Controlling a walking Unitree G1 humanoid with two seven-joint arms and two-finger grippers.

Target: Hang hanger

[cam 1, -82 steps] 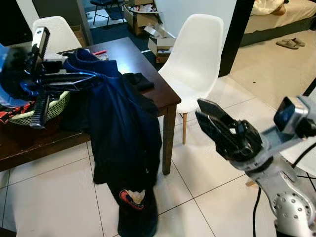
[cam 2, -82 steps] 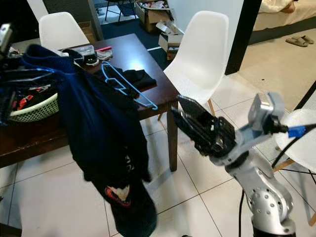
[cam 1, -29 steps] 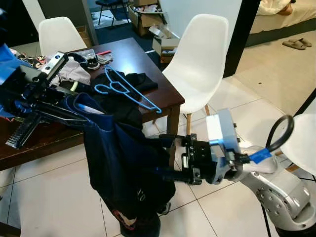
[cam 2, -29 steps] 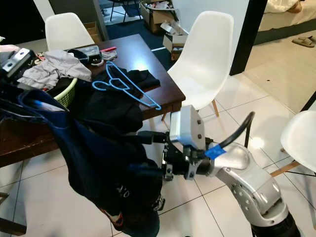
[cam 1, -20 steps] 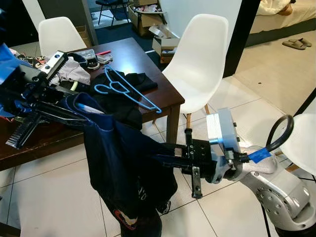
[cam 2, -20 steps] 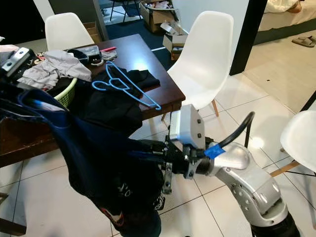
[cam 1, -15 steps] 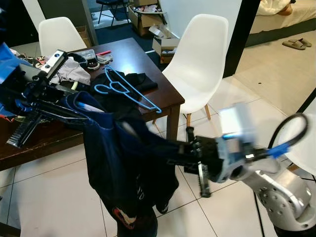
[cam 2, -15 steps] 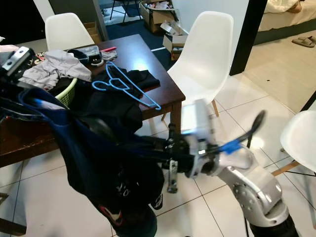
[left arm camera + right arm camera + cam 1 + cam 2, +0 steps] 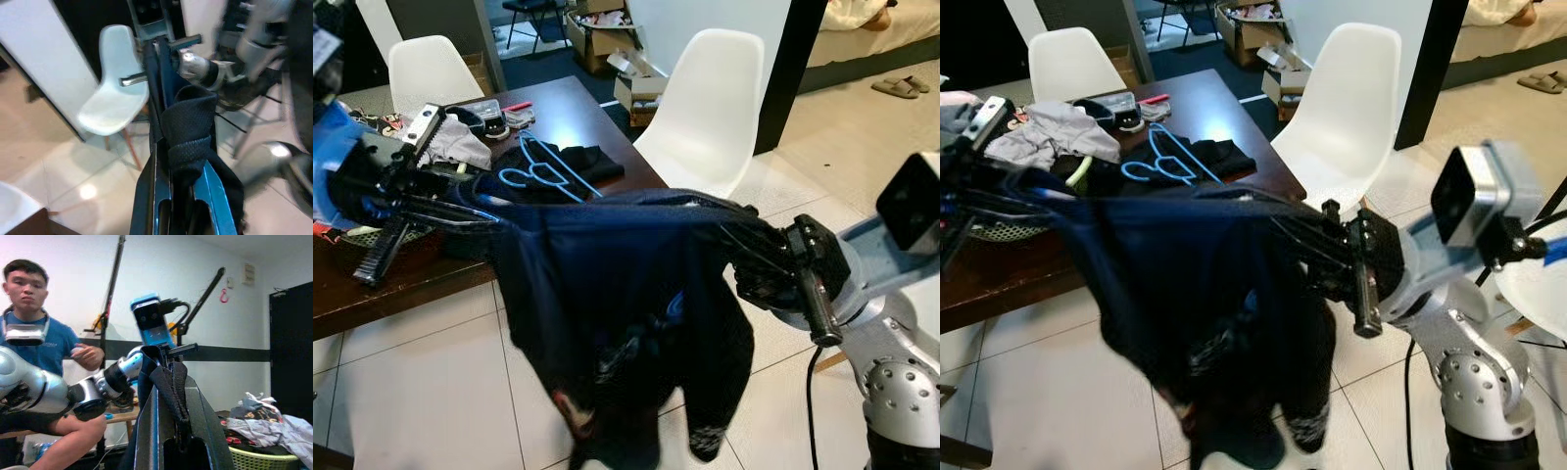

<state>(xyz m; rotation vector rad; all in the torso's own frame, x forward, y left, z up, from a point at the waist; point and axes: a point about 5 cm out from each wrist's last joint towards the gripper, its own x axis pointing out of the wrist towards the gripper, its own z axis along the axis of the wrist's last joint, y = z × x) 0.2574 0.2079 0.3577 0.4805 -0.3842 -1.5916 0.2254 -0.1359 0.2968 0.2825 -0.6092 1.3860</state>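
Stretched taut between two grippers above the tiled floor (image 9: 421,392): a dark navy garment (image 9: 617,294), its lower part hanging loose and blurred. Left gripper (image 9: 484,211) pinching one end of the cloth beside the table edge; right gripper (image 9: 744,240) clamped on the other end, fingers (image 9: 168,396) pressed together with fabric bunched between them, as seen along both wrist cameras.

Resting flat on the dark wooden table (image 9: 1214,108), well behind the spread garment: the light-blue wire hanger (image 9: 1160,162), lying partly on a black piece of clothing (image 9: 1219,152) and held by neither gripper. Blocking the near right corner of the tabletop from view: the stretched cloth itself.

Also on the table: one pale green laundry basket (image 9: 999,230) heaped with a grey garment (image 9: 1053,137), plus small clutter at the far end, including a red item (image 9: 1151,99).

Counted around the table: two white moulded chairs, one (image 9: 705,108) at the near corner, one (image 9: 421,64) at the far side, with the rim of a third (image 9: 1542,284) beside the right arm.

Beyond: open cardboard boxes (image 9: 597,29), a black doorframe (image 9: 778,69), a pair of slippers (image 9: 896,85) by a bed. In the right wrist camera, a seated person in a blue shirt (image 9: 54,345) against a white wall.
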